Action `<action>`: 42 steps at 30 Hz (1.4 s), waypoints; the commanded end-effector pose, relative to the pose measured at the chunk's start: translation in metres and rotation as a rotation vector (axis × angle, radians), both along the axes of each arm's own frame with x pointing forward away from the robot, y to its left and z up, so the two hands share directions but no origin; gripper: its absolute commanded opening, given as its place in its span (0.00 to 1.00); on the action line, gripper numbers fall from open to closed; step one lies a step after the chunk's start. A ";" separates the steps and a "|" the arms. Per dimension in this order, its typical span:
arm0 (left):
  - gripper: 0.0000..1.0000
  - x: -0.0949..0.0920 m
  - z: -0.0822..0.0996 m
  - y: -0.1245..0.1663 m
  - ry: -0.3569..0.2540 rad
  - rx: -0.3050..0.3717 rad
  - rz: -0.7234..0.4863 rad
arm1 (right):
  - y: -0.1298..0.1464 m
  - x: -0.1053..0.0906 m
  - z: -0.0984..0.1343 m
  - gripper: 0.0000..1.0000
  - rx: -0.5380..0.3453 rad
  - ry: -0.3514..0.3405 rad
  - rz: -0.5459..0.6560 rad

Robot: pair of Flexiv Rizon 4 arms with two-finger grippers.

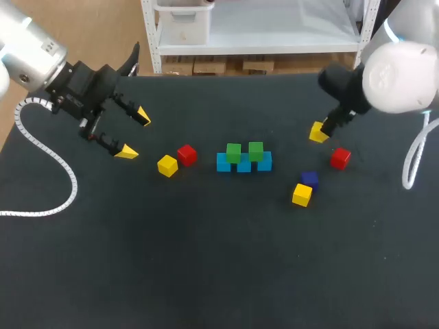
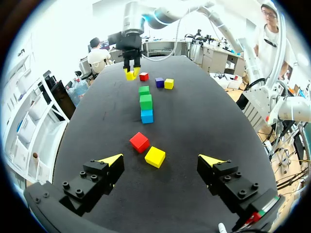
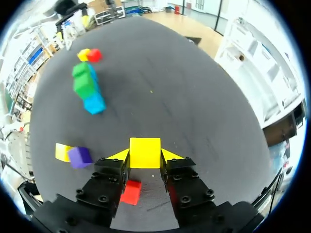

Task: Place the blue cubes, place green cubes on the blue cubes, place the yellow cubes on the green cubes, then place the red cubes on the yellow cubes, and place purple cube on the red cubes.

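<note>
Three blue cubes (image 1: pixel 243 163) form a row at mid-table with two green cubes (image 1: pixel 244 151) on top. My right gripper (image 3: pixel 145 154) is shut on a yellow cube (image 3: pixel 145 152), right of the stack; the same yellow cube (image 1: pixel 317 131) shows in the head view. A red cube (image 1: pixel 340 158), a purple cube (image 1: pixel 309 179) and a yellow cube (image 1: pixel 302 195) lie near it. Left of the stack sit a red cube (image 1: pixel 186 155) and a yellow cube (image 1: pixel 167 165). My left gripper (image 1: pixel 134 134) hangs open, left of them, holding nothing.
A white metal shelf (image 1: pixel 260 27) stands beyond the table's far edge. The dark tabletop (image 1: pixel 206 260) has bare room along the whole near side.
</note>
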State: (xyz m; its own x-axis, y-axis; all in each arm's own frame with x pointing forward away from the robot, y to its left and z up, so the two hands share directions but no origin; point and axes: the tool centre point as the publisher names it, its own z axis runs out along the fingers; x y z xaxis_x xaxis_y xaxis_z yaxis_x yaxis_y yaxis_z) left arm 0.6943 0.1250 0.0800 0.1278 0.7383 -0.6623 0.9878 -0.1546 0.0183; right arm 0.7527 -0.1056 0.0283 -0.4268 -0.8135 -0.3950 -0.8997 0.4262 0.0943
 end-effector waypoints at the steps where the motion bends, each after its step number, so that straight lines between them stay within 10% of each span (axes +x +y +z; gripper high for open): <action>1: 1.00 0.001 -0.001 0.000 0.001 0.000 -0.002 | 0.008 -0.017 0.030 0.00 0.013 -0.017 0.041; 26: 1.00 0.001 -0.001 0.000 0.001 0.000 -0.002 | 0.130 -0.063 0.051 0.00 -0.001 -0.045 0.337; 42: 1.00 0.001 -0.001 0.000 0.001 0.000 -0.002 | 0.149 -0.063 0.037 0.00 -0.061 -0.096 0.388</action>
State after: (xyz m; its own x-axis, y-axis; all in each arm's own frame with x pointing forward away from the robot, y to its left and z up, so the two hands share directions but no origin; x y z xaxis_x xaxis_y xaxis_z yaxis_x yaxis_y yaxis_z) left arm 0.6943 0.1250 0.0800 0.1278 0.7383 -0.6623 0.9878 -0.1546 0.0183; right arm 0.6882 0.0434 0.0670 -0.0464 -0.9305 -0.3634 -0.9984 0.0547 -0.0127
